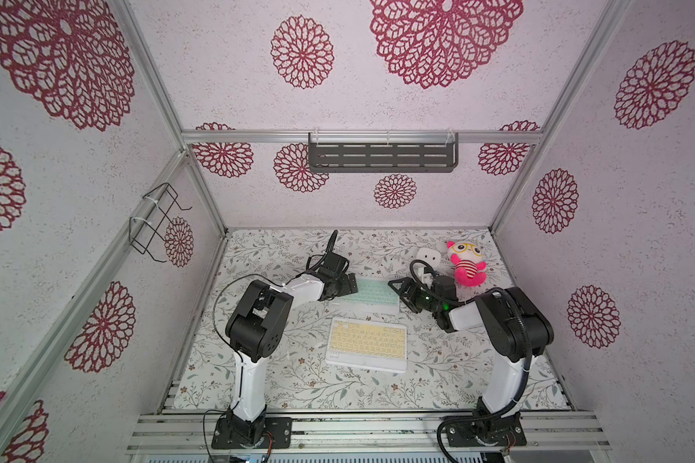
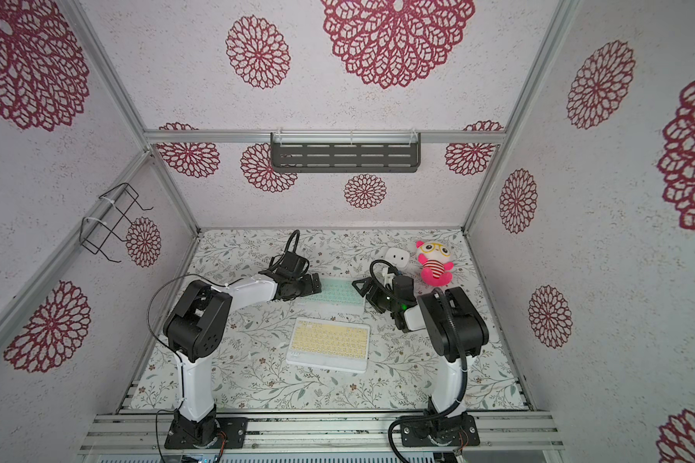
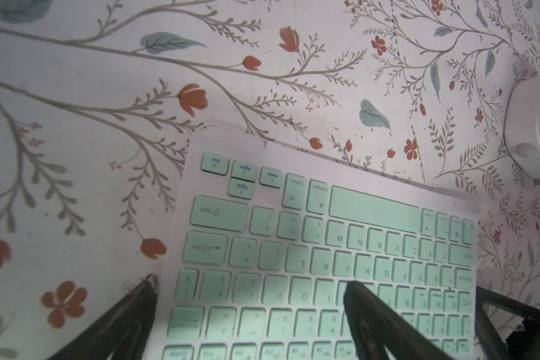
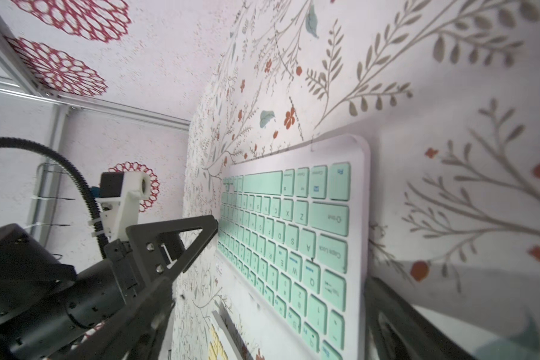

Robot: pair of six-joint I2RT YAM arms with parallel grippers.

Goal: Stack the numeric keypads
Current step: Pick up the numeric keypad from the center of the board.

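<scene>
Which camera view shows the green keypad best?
The left wrist view: the green keypad fills much of it, seen almost from above, with key labels readable. The right wrist view shows the keypad at a steep slant. In both top views the keypad is small, its keys indistinct.

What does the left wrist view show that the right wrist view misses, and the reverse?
Only the left wrist view: the small white gadget, and that the open left gripper has one finger over the mint keys and the other off the keypad's end. Only the right wrist view: a corner of the yellow keypad, the cell's walls, and the left arm's wrist camera seen from outside. Both: the mint keypad, the floral table and the left gripper.
</scene>
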